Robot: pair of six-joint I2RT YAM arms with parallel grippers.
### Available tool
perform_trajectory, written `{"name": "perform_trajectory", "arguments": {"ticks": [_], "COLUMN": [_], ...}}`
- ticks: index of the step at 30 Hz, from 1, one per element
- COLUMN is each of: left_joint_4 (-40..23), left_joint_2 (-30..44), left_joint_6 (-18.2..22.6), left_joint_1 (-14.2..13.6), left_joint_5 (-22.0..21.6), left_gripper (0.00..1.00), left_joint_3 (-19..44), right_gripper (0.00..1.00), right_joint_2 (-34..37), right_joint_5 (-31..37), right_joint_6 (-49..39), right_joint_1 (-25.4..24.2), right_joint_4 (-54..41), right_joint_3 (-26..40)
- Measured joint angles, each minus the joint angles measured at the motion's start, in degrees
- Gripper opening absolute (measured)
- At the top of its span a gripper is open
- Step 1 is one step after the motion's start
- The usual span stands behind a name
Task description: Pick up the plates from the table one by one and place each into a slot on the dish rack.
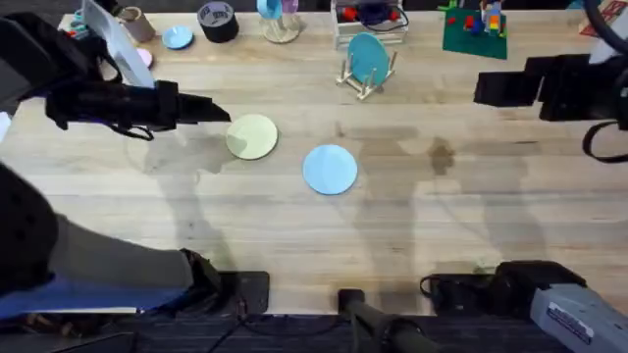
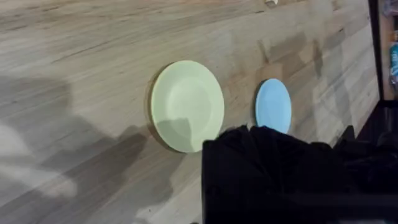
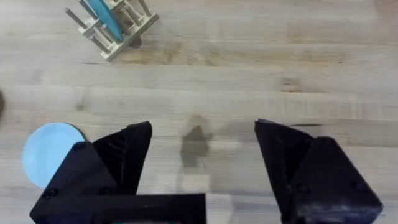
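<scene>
So right now it's the approach for a pick; the left gripper (image 1: 218,110) is still well above the table, up and to the side of the yellow-green plate (image 1: 252,136), and that plate looks like the one it's going for; nothing is held yet as far as I can see. In the left wrist view the fingers are just a dark lump with the plate right ahead of them, so whether the left jaws are apart or together I honestly can't tell.

The light blue plate (image 1: 330,169) lies a bit past the yellow-green one from the left jaws' side, close to it but not touching; both are flat on the table (image 1: 442,235), faces up. Being round and lying flat, neither has a long axis or a heading to line up with; only the thin edge matters for the grab.

The right gripper (image 3: 202,149) hangs well apart from everything, jaws wide apart over bare wood with nothing between them; the blue plate is off to one side of its jaws, the dish rack (image 1: 365,69) farther ahead.

The rack already has a blue disc (image 1: 369,57) standing on edge between the pegs.

My guess at the next move: get one finger under the yellow-green rim, pinch the edge, then tip it upright so it drops into a free slot edge-first; a flat thin plate is fiddly to get under, could just slide away.
</scene>
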Motion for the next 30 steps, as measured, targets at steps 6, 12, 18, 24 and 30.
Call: {"name": "perform_trajectory", "arguments": {"ticks": [6,12,18,24,30], "left_joint_4": [0.88,4.31,5.38,6.41,7.53], "left_joint_2": [6.32,11.03,13.90,17.71,21.53], "left_joint_6": [3.27,4.28,4.62,4.66,4.75], "left_joint_1": [0.18,0.18,0.18,0.51,1.05], "left_joint_5": [1.24,1.60,1.64,1.81,3.45], "left_gripper": [0.041,0.040,0.041,0.041,0.041], "left_joint_3": [0.02,0.04,0.15,0.31,0.53], "right_gripper": [0.995,0.993,0.993,0.994,0.994], "right_joint_2": [0.00,0.00,0.00,0.00,0.00], "right_joint_5": [0.00,0.00,0.00,0.00,0.00], "right_joint_6": [0.00,0.02,0.00,0.02,0.02], "right_joint_1": [0.00,0.00,0.00,0.00,0.00], "right_joint_4": [0.00,0.00,0.00,0.00,0.00], "right_joint_3": [0.00,0.00,0.00,0.00,0.00]}}
